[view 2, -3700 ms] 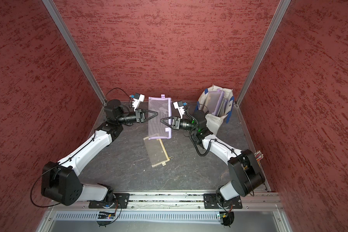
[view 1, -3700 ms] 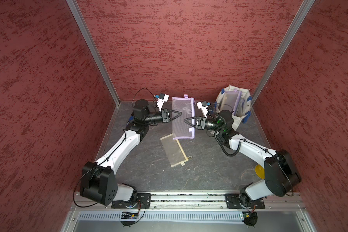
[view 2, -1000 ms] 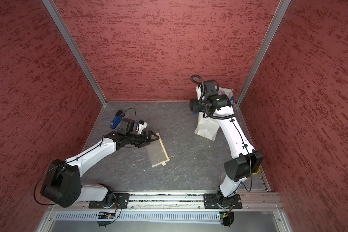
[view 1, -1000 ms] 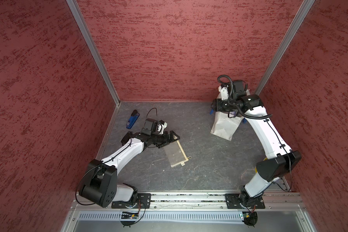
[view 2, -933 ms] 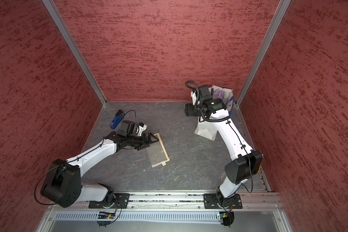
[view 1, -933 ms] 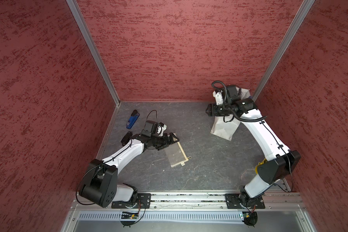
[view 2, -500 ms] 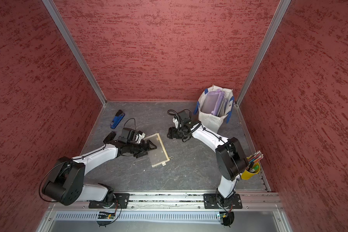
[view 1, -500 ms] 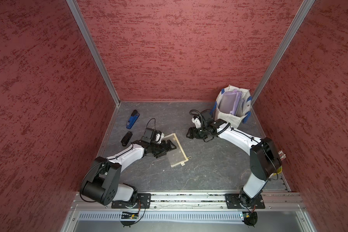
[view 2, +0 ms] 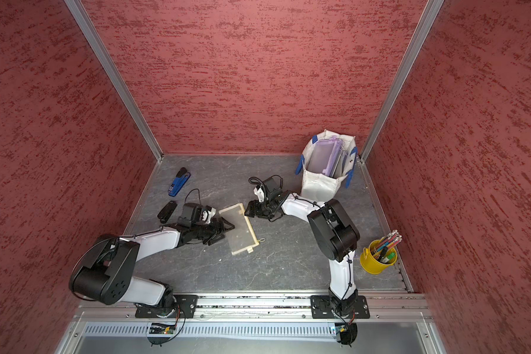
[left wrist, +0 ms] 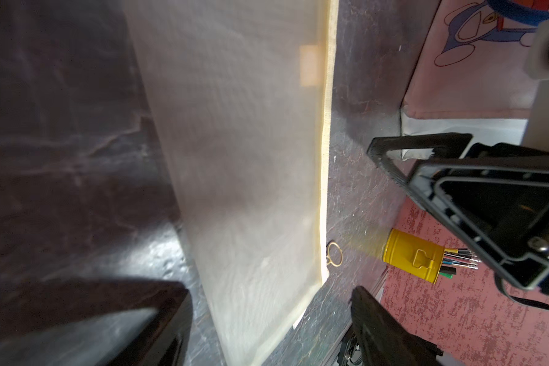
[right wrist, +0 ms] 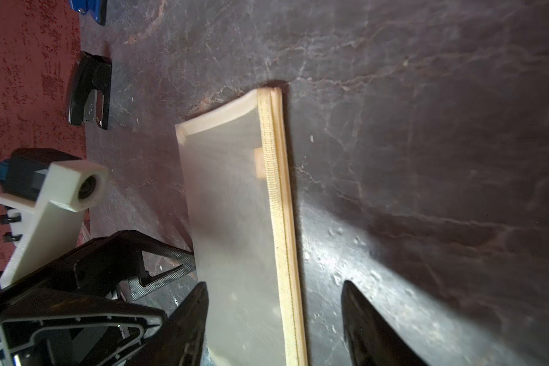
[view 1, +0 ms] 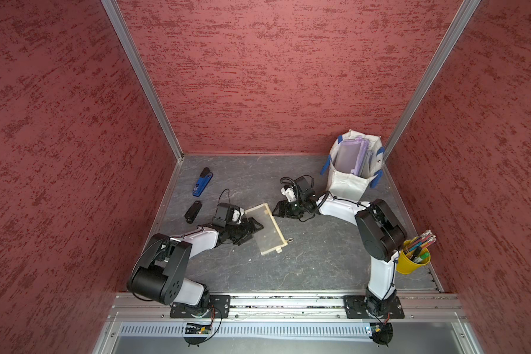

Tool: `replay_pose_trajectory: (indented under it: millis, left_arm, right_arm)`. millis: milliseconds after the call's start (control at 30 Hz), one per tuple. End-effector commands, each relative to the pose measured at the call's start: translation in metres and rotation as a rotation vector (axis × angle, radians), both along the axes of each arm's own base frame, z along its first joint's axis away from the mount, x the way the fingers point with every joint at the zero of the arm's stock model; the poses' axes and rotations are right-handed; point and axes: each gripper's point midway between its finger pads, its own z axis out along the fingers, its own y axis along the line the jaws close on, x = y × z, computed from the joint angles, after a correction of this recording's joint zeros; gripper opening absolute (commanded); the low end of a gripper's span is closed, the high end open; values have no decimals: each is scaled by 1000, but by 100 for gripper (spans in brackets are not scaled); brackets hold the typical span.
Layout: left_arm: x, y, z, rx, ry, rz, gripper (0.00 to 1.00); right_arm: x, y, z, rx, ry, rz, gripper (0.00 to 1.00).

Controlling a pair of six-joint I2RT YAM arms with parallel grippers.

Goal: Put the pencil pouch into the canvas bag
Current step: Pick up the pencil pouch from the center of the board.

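Observation:
The pencil pouch [view 1: 269,230] [view 2: 239,228], flat, translucent cream with a yellow zipper edge, lies on the grey floor between both arms. My left gripper [view 1: 252,233] [left wrist: 270,320] is open, its jaws straddling the pouch's [left wrist: 241,158] near-left long edge. My right gripper [view 1: 277,212] [right wrist: 276,317] is open too, low over the far corner, with the zipper edge of the pouch [right wrist: 235,206] between its fingers. The canvas bag [view 1: 345,184] [view 2: 318,185] stands upright in the back right corner, off-white with blue handles, behind the right arm.
Purple pouches [view 1: 350,154] stand inside the bag. A blue stapler [view 1: 202,182] and a black stapler [view 1: 193,211] lie at the left wall. A yellow cup of pencils [view 1: 411,260] stands at the right edge. Red walls enclose three sides.
The right arm has come down from the bag to the pouch's far corner. The left gripper has slid onto the pouch's left edge and its jaws have opened wide.

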Motion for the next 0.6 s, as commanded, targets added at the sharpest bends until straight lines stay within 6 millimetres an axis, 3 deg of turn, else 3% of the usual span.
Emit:
replay_pose_trajectory:
  millis: [0, 200, 400, 500, 567]
  left_arm:
    - [1, 5, -19, 24, 32, 46, 76]
    - [10, 4, -33, 16, 37, 85, 68]
    - [23, -1, -29, -24, -4, 104, 58]
    - [29, -4, -24, -37, -17, 103, 48]
    - [32, -6, -17, -47, -34, 98, 34]
  right_arm:
    - [-4, 11, -11, 53, 27, 5, 66]
    - [-15, 22, -26, 102, 78, 17, 64]
    - [-24, 29, -27, 126, 92, 40, 61]
    - [-24, 29, -23, 128, 84, 42, 59]
    - [-23, 28, -17, 126, 68, 43, 59]
